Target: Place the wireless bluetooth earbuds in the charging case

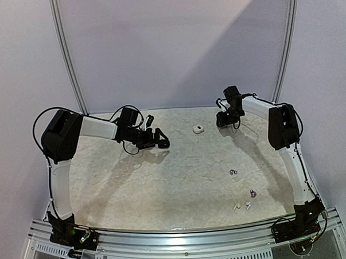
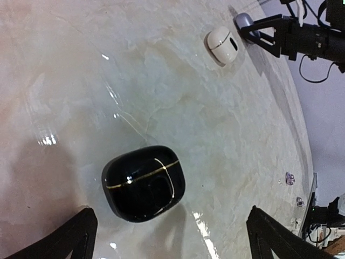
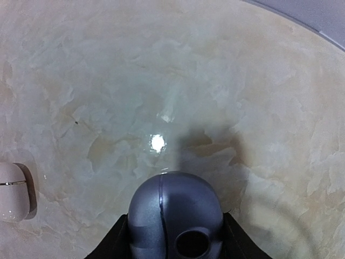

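Black glossy charging case [image 2: 143, 183] sits on the desk [image 1: 164, 181] between the left tool's [image 2: 171, 226] wide-open fingers. Right tool [image 3: 173, 237] hugs the purplish-grey case [image 3: 172, 205] — clamped or not, can't tell. Squeeze its sides squarely; earbuds [image 1: 233, 173] lie loose at the desk's near right.

The marble table [image 1: 164, 187] fills the view. The left gripper [image 1: 156, 137] reaches to ten o'clock and the right gripper [image 1: 225, 121] to one o'clock. A white charging case [image 1: 198, 128] lies at twelve o'clock, between them and nearer the right. Toward four o'clock lie tiny dark earbuds [image 1: 233, 173], perhaps purplish, in two spots. At five o'clock are the white stemmed earbuds [image 1: 241, 206], side by side.
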Controlling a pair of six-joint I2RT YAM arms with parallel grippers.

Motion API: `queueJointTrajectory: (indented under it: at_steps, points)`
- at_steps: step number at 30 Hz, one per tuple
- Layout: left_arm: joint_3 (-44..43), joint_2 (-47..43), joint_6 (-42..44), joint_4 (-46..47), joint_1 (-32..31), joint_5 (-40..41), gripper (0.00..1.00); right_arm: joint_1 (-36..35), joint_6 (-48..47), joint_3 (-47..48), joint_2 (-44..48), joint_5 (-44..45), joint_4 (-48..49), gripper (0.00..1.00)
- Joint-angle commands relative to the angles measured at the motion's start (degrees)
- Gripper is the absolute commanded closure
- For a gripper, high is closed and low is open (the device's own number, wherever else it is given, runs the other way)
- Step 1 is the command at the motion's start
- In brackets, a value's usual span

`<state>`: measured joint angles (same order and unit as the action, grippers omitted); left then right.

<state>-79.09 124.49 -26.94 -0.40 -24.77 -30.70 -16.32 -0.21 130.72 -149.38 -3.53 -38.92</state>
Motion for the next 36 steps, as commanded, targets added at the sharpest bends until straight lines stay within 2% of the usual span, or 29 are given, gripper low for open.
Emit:
queueJointTrajectory:
  at_steps: [1,5,9,12,16,21,26,29,33,35,36]
  points:
    - [0.63,-5.96,5.37,-3.64,0.67,-2.39,0.01,0.31,2.15,-10.55,6.92,-0.50,7.45,0.80]
    - [1.28,-11.44,9.83,-4.41,0.82,-5.05,0.01,-0.05,3.98,-23.33,17.60,-1.27,19.64,0.81]
    - [3.36,-17.29,11.59,-3.44,0.80,-8.23,0.01,-2.82,4.17,-34.49,30.44,-0.58,27.56,0.83]
    - [6.55,-22.10,11.01,-0.77,0.82,-9.60,0.04,-7.06,2.82,-41.35,37.43,1.39,31.36,0.83]
    - [11.82,-29.39,8.47,8.91,0.27,-11.48,0.04,-15.49,-0.62,-50.67,48.43,1.50,38.13,0.83]
    - [17.63,-37.73,7.66,18.70,-2.29,-12.10,0.02,-27.02,-4.15,-53.54,55.41,6.39,44.16,0.83]
    - [23.86,-43.47,1.73,29.11,-4.20,-11.81,0.01,-36.58,-8.58,-52.96,56.24,10.28,47.77,0.83]
    - [25.95,-46.11,1.98,31.71,-5.12,-12.50,0.03,-40.75,-10.79,-51.98,55.59,13.81,48.55,0.83]
    - [27.01,-47.81,2.59,32.13,-7.01,-11.74,0.17,-44.04,-12.78,-49.55,54.05,17.71,48.32,0.84]
    - [27.50,-48.52,2.24,31.74,-7.70,-9.23,0.27,-45.19,-13.35,-48.43,53.07,18.31,48.07,0.84]
    - [27.68,-48.85,1.97,31.29,-7.86,-7.90,0.35,-45.79,-13.66,-48.04,52.70,18.42,48.06,0.84]
